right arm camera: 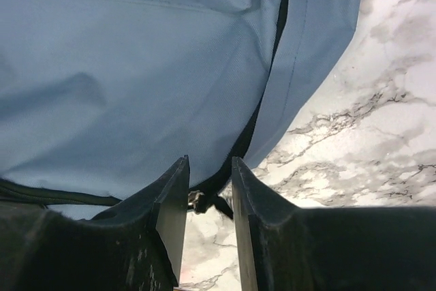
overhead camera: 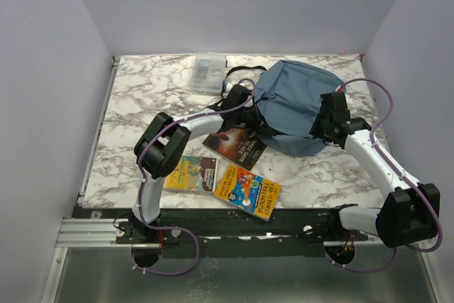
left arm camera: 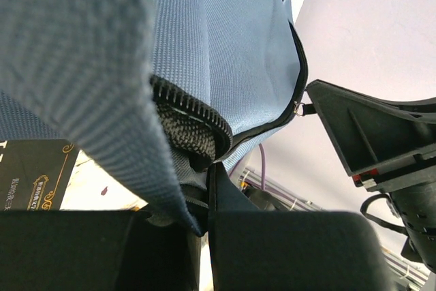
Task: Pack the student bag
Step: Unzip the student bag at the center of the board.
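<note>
- Nearest to me, I am seeing two flat, glossy paperbacks lying close to the front edge of the desk [overhead camera: 135, 97]: an orange book [overhead camera: 248, 191] and a yellow-green book [overhead camera: 190, 173]. They are just beside each other, both slightly slanted.
- Just behind them a dark book [overhead camera: 234, 145] is lying at an angle. Its far corner is reaching the near-left side of the bag, and the left arm is passing above it.
- The left pincer [left arm camera: 204, 219] is clamping tight on the left rim of the student bag [overhead camera: 294, 101]. In the left wrist view, coarse woven blue cloth is folding down between the black fingers, right beside the chunky black zip [left arm camera: 197, 110].
- The right pincer [right arm camera: 208, 182] is standing at a narrow gap and gripping nothing, pressed up to the bag's right side. A small metal zip pull [right arm camera: 199, 200] is showing in that gap, with veined marble beneath it.
- The bag is sitting at the far right-centre of the desk between the two pincers. It is soft, rounded and slumping, and a thin black strap [overhead camera: 237, 70] is looping out from its far-left side.
- A clear box [overhead camera: 209, 72], hard-edged and rectangular, is resting by the far edge, left of the bag and near that strap.
- A broad stretch of white-and-grey marbled surface is showing on the desk's left side. To the right of the bag only a narrow strip is running to the edge.
- Plain pale walls [overhead camera: 42, 69] are closing in the left, far and right sides.
</note>
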You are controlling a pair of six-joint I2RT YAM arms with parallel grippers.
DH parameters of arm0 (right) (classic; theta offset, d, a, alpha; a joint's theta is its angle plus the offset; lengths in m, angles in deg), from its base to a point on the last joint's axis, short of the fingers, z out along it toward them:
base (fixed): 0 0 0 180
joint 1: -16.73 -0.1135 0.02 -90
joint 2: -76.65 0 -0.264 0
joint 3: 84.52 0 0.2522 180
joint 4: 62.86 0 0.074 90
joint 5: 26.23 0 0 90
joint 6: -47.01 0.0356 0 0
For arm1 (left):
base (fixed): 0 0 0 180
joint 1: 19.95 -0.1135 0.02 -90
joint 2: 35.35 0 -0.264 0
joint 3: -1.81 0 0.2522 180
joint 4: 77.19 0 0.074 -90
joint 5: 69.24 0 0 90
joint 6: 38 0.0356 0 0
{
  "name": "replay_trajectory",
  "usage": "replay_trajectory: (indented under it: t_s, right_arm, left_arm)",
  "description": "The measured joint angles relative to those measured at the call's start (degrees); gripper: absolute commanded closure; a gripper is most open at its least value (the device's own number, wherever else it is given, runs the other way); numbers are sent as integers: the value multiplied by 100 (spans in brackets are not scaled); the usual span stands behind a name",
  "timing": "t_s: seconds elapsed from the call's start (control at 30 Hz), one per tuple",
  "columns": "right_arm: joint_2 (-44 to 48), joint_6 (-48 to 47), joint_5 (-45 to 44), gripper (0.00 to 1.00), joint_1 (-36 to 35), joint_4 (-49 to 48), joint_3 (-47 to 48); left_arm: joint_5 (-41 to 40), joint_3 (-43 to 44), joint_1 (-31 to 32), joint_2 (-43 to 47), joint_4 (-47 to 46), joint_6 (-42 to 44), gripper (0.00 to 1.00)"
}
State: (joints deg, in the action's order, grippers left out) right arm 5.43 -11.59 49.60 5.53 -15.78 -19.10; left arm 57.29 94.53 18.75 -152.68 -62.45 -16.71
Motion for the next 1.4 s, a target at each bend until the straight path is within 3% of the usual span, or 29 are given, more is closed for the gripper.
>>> replay_trajectory:
  t_s: [0.4,0.57,0.63,0.7,0.77,1.03,1.27,1.4]
  right_arm:
    - [-76,-42,-144,61,-111,83,208]
    - [-127,-83,-98,65,-114,55,203]
    - [-127,-149,-46,72,-114,0,195]
    - [-131,-236,-7,90,-114,-44,177]
    - [-181,-365,26,99,-114,-96,166]
    - [-522,-566,83,100,-116,-197,114]
    - [-907,-372,-1010,100,-131,-219,94]
    - [-909,-125,-1139,100,90,-516,-151]
  left_arm:
    - [2,2,2,0,-2,0,99]
    - [4,0,2,0,-2,0,100]
    - [4,0,2,0,-2,-2,100]
    - [15,4,2,-7,-2,-4,100]
    - [50,33,0,-46,-2,-11,100]
    - [133,109,0,-118,85,-24,100]
    - [293,103,-72,-118,107,-20,100]
    - [334,57,-70,-118,94,66,100]
